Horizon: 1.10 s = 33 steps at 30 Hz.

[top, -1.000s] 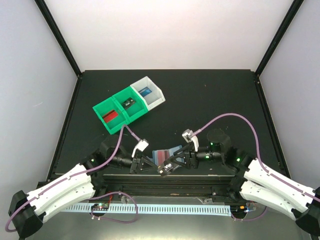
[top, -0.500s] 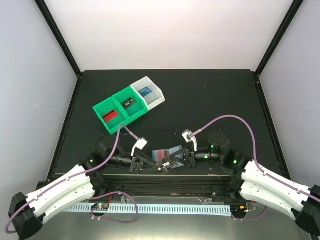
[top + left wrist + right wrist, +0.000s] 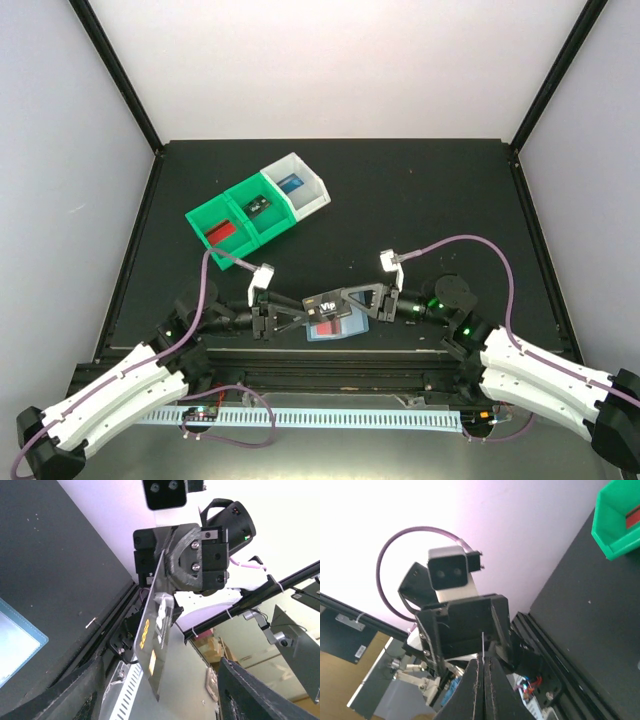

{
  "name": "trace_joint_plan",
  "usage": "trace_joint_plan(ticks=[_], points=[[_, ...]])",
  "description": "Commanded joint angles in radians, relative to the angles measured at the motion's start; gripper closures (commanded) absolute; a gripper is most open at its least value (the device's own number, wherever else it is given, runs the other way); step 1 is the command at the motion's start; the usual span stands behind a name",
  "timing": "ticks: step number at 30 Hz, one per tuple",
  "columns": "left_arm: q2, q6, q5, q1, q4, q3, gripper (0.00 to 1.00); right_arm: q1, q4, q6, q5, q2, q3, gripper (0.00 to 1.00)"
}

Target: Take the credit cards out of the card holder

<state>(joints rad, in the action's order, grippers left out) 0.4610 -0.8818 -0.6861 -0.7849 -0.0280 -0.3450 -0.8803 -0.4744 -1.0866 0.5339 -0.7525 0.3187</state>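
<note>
Pinching a dark credit card (image 3: 322,302) in mid-air by its right end, the right gripper (image 3: 343,299) is clamped shut, the card's long axis pointing left at the left gripper (image 3: 297,315), whose jaws stand apart just beside it. The pale blue card holder (image 3: 338,331) lies flat on the table (image 3: 450,200) below. The green and white bins (image 3: 236,222) sit joined side by side at the back, just left of centre, nearer the left arm (image 3: 130,370), which probably bars that path.

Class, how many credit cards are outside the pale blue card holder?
4: red card in left green bin, black card in middle green bin, blue card in white bin, dark card in right gripper; holder may hide more.
</note>
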Motion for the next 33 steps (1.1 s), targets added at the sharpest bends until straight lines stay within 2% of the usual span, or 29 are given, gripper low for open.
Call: trace_joint_plan(ticks=[1,8,12,16,21,26,29,32,33], points=[[0.03,-0.051,0.011,0.003,-0.077,0.006,0.41,-0.003,-0.149,-0.099,-0.079,0.006,-0.012,0.99],[0.064,-0.136,-0.004,0.003,-0.215,0.035,0.73,-0.003,-0.194,-0.134,-0.092,-0.025,-0.018,0.99],[0.064,-0.14,0.008,0.003,-0.208,0.034,0.97,-0.003,-0.168,-0.129,-0.097,-0.016,-0.023,0.99],[0.054,-0.134,0.017,0.003,-0.205,0.039,0.99,-0.002,-0.105,-0.116,-0.123,0.007,-0.031,0.96],[0.025,-0.102,0.054,0.003,-0.12,0.029,0.98,-0.002,-0.053,-0.091,-0.135,0.037,-0.037,0.74],[-0.016,-0.063,0.144,0.003,-0.009,0.017,0.98,-0.003,0.07,-0.066,-0.196,0.093,-0.049,0.38],[-0.021,-0.031,0.188,0.004,0.061,-0.014,0.98,-0.003,0.182,-0.013,-0.241,0.132,-0.04,0.22],[0.008,0.025,0.28,0.006,0.188,-0.077,0.98,-0.002,0.296,0.067,-0.269,0.161,-0.014,0.02],[0.024,0.046,0.305,0.009,0.227,-0.103,0.98,-0.003,0.333,0.086,-0.278,0.169,-0.006,0.0]])
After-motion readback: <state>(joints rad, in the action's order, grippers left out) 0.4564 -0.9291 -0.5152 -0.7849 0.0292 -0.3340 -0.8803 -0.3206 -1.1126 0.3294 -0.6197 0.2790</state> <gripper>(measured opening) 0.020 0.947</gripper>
